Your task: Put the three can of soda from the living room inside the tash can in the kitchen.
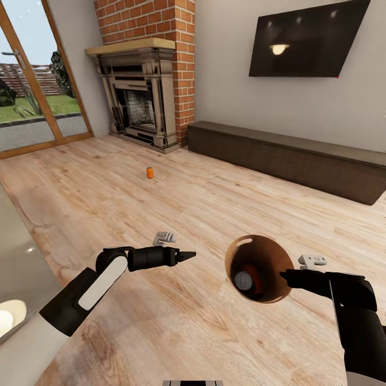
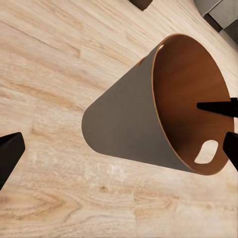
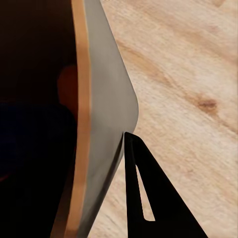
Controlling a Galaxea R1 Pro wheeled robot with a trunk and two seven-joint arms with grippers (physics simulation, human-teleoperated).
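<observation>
We pinch the bin point(image 1: 266, 252) rim with our right gripper point(image 1: 284, 277); left gripper point(image 1: 188, 255) wide open; orange can point(image 1: 150, 172) at eleven o'clock, open floor point(image 1: 214, 203) around.

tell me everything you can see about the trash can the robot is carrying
The trash can is a small round tapered bin, matte grey outside and glossy copper-brown inside, wider at the rim, with a cut-out handle hole near the rim. It is held off the wood floor, tipped so its mouth faces the head camera. The right pincer clamps its rim wall, one finger outside against the grey. Inside lie a dark can with a silver top and something orange beside it.
</observation>
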